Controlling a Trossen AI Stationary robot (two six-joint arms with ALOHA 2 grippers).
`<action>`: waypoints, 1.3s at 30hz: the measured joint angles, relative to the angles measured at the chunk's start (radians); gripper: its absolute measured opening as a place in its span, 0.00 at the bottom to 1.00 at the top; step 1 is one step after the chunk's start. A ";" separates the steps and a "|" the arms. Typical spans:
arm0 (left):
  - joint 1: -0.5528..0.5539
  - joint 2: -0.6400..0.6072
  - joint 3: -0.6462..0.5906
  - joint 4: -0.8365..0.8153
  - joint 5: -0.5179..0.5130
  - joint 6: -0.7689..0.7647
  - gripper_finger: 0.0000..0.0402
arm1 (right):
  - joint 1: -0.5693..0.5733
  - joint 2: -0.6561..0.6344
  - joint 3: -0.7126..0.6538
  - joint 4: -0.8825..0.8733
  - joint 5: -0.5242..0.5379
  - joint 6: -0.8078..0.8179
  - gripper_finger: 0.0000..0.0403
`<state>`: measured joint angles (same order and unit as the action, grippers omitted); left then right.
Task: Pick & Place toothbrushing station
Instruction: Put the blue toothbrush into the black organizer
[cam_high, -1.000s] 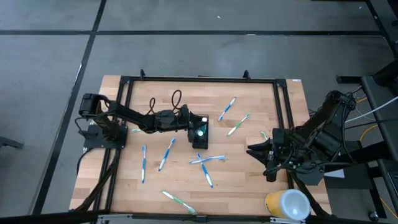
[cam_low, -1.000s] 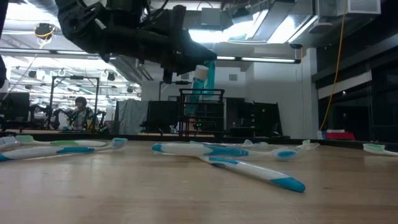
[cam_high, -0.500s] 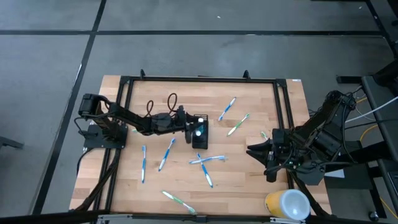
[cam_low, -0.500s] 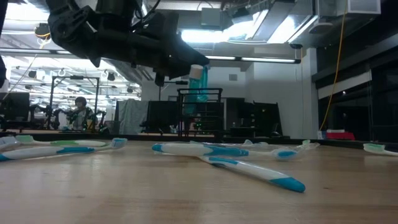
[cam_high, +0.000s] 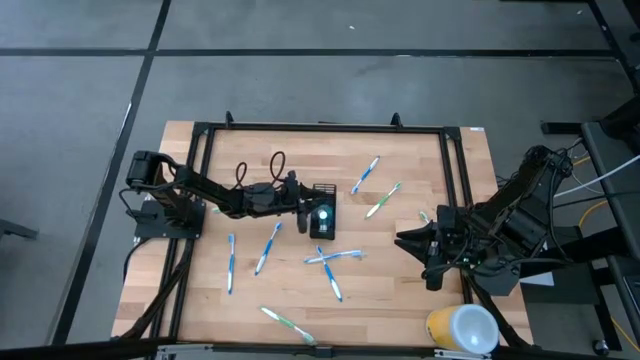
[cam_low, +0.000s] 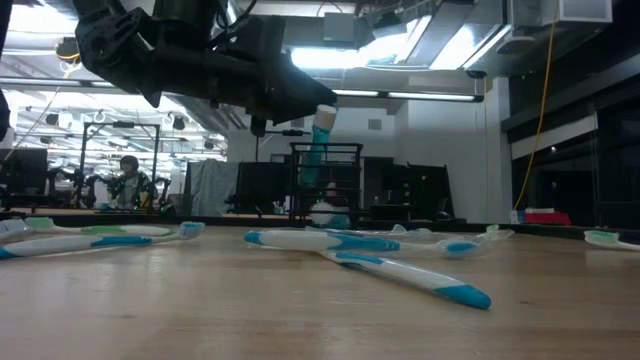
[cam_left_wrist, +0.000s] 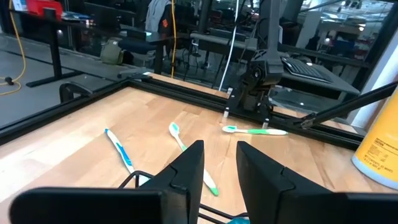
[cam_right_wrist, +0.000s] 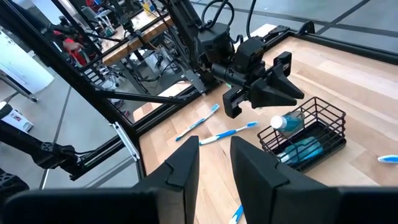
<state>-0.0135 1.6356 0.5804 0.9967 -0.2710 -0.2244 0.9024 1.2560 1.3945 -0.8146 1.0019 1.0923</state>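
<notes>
One small blue tube leans inside the black mesh holder near the middle of the wooden counter, with the left gripper just beside it, fingers parted and gripping nothing, so the tube looks freshly dropped in. Several toothbrushes lie scattered on the counter outside the holder, so most of the job seems left. Off at the counter's right edge the right gripper waits, partly open and empty, with a yellow-and-white cup nearby.
</notes>
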 joint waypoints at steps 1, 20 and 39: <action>0.000 0.000 0.000 0.000 0.000 -0.001 0.21 | 0.000 0.000 0.000 0.000 0.000 0.000 0.24; 0.005 -0.435 0.000 -0.595 -0.141 0.030 0.20 | 0.000 0.016 0.000 0.000 -0.026 -0.032 0.24; -0.283 -0.539 0.000 -1.502 -0.044 -0.709 0.22 | -0.002 0.020 0.000 0.000 0.004 -0.071 0.24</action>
<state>-0.2970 1.0962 0.5800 -0.5050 -0.3145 -0.9337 0.9003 1.2758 1.3949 -0.8150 1.0061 1.0212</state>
